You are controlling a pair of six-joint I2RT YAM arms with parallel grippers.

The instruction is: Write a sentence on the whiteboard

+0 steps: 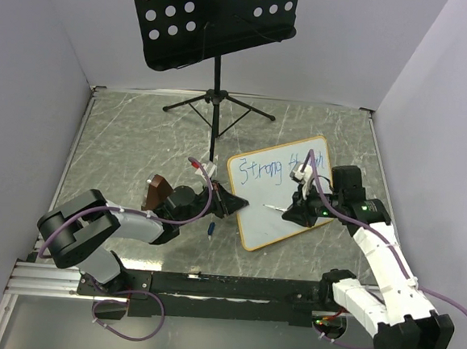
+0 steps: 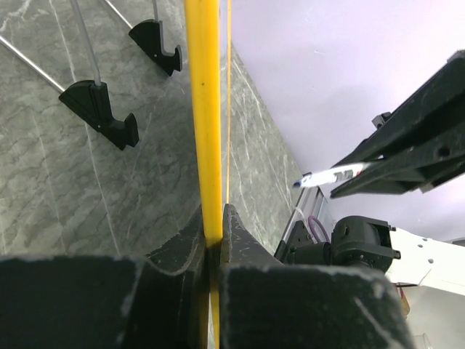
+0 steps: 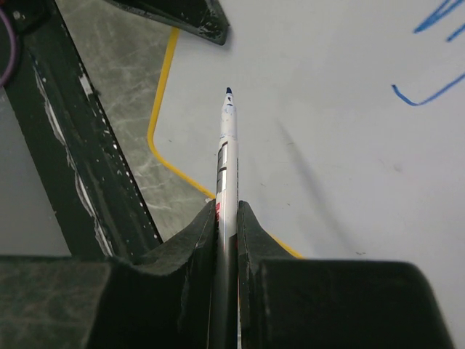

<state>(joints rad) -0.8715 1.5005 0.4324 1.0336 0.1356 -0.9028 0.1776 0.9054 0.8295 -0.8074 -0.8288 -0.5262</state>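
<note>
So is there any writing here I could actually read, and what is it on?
"Strong": blue handwriting on the whiteboard, overhead view.
"th": seemingly the start of the next word; the middle is hidden by the right gripper, and the end looks like an "h".
The marker: small red print on the barrel, too blurred to read.
Nothing else is legible.

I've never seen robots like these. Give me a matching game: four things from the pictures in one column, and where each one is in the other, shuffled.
Things
1. whiteboard
2. marker
3. music stand
4. blue writing

Places
A. standing at the far side of the table
B. edge pinched by the left fingers
C. gripped in the right fingers
D. along the board's far edge

Pairs: 1-B, 2-C, 3-A, 4-D
</note>
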